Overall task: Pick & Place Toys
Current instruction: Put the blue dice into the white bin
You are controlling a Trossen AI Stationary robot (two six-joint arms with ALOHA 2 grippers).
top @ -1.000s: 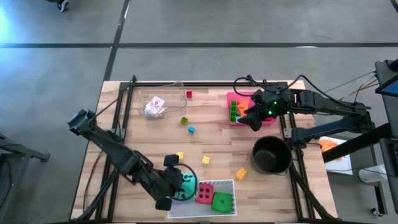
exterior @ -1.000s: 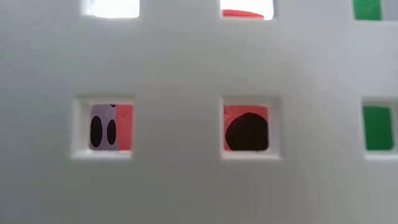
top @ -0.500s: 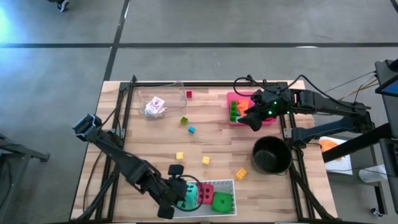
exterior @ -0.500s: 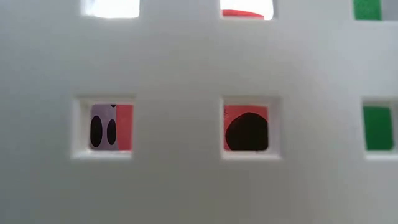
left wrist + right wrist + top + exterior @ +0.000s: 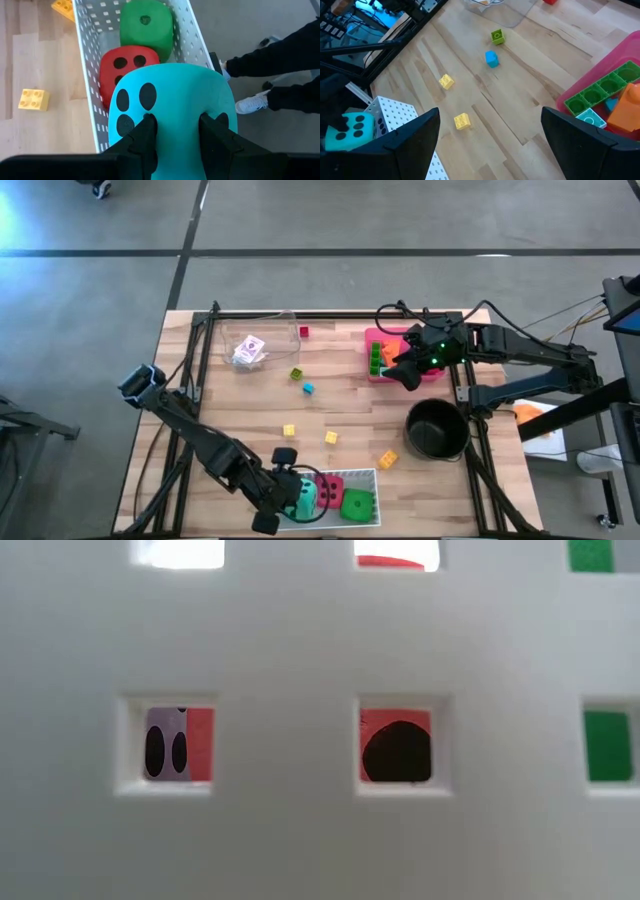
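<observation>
Left gripper (image 5: 175,131) clenches the teal die (image 5: 172,107) over the white tray (image 5: 90,65), beside the red die (image 5: 122,65). Right gripper (image 5: 408,370) hangs over the pink tray (image 5: 372,337), jaws released.

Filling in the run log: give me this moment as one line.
left tool: shut on teal die, over white basket | right tool: open, by pink tray

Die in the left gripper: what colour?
Teal die with black dots, clearest in the left wrist view.
</observation>
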